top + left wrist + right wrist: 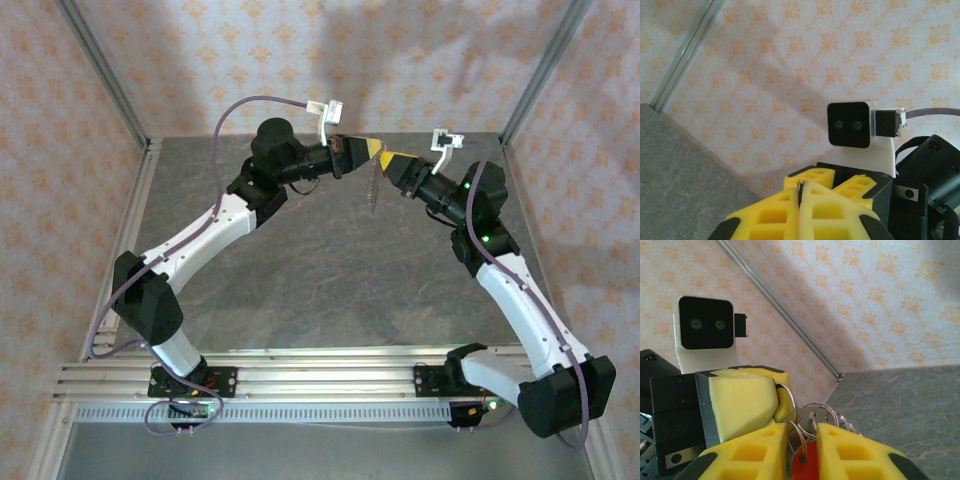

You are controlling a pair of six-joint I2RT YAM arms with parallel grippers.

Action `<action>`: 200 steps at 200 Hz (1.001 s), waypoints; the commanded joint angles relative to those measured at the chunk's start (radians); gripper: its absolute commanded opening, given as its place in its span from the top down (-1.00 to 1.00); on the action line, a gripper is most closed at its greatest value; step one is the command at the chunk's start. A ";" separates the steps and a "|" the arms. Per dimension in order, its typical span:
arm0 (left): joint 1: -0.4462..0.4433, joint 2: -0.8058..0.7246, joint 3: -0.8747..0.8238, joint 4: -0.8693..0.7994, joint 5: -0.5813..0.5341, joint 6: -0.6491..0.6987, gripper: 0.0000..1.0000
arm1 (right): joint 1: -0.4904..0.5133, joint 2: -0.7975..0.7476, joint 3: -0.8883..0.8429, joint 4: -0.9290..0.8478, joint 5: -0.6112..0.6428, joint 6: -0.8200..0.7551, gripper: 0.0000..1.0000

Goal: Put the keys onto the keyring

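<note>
Both grippers meet tip to tip in the air over the back of the table. My left gripper (371, 150) (801, 192) is shut on the thin metal edge of the keyring (799, 189). The keyring's silver loop (791, 396) curves out from beside the left gripper's yellow finger (742, 400). Pale pieces hang below the tips (373, 188). My right gripper (389, 158) (802, 440) has its fingers close on either side of the red head of a key (808, 467). A smaller ring threads the hole in that head. More silver rings (832, 412) and a metal tab lie just behind it.
The grey table (330, 270) lies well below the grippers. Patterned walls and metal corner posts (535, 70) close in the back. The right wrist camera (850, 125) faces the left one (705, 322) at close range. An aluminium rail (300, 385) runs along the near edge.
</note>
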 commanded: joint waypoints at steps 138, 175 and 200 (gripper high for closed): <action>-0.023 -0.010 0.027 0.059 -0.009 0.004 1.00 | 0.046 0.015 0.065 0.023 -0.040 -0.017 1.00; -0.031 -0.003 0.024 0.060 -0.010 0.003 1.00 | 0.071 0.034 0.078 -0.008 -0.013 -0.037 1.00; -0.031 -0.006 0.016 0.064 -0.021 0.003 1.00 | 0.070 0.017 0.077 -0.044 0.021 -0.056 0.64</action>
